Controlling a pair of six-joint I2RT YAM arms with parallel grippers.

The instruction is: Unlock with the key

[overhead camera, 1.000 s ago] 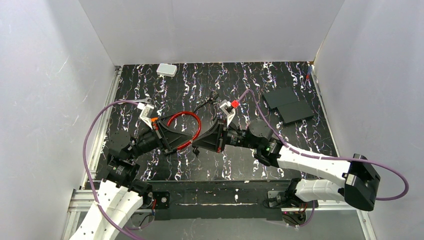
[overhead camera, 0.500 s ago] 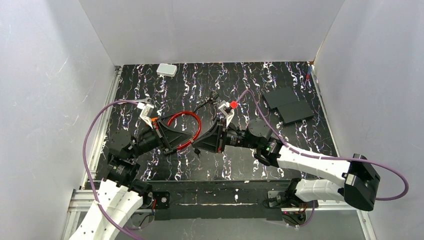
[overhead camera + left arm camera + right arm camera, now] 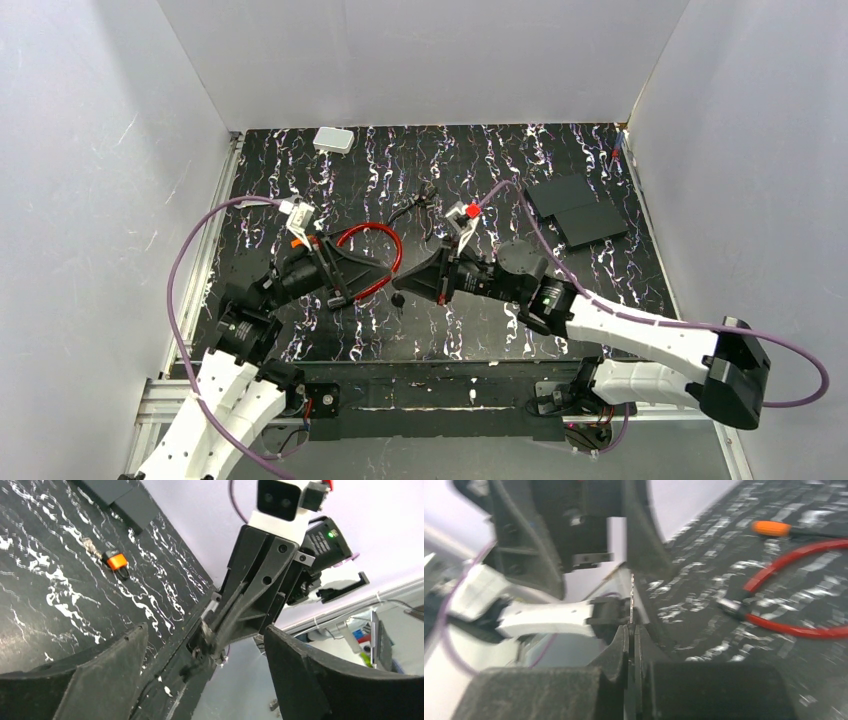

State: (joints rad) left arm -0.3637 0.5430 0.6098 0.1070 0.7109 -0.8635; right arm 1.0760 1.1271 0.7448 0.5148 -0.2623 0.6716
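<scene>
The right hand (image 3: 630,630) has its two fingers pressed tight together on the key (image 3: 631,597). It pinches the dark head, so the thin metal blade stands clear of the fingertips and can lead into a keyhole. The hand hangs low over the middle of the bench (image 3: 500,160) and points across toward the left arm. From above, the key shows only as a small dark speck at its tip. Holding the head rather than the blade looks deliberate, since it leaves the working length free and gives the wrist something to twist

The left hand (image 3: 205,629) faces it with fingers spread wide and nothing between them. Its own camera looks straight through the gap at the right hand and the key. From above it overlaps the near-left part of the red cable loop (image 3: 796,629), which lies flat on the bench just beside both hands. I judge it is there because it has just let go of the key, and it grips nothing now. A small dark joint where the loop's ends meet is probably the lock body, but the right wrist view is blurred and I cannot make out a keyhole. The blade is near the loop but apart from it, so the key is not yet inserted
</scene>
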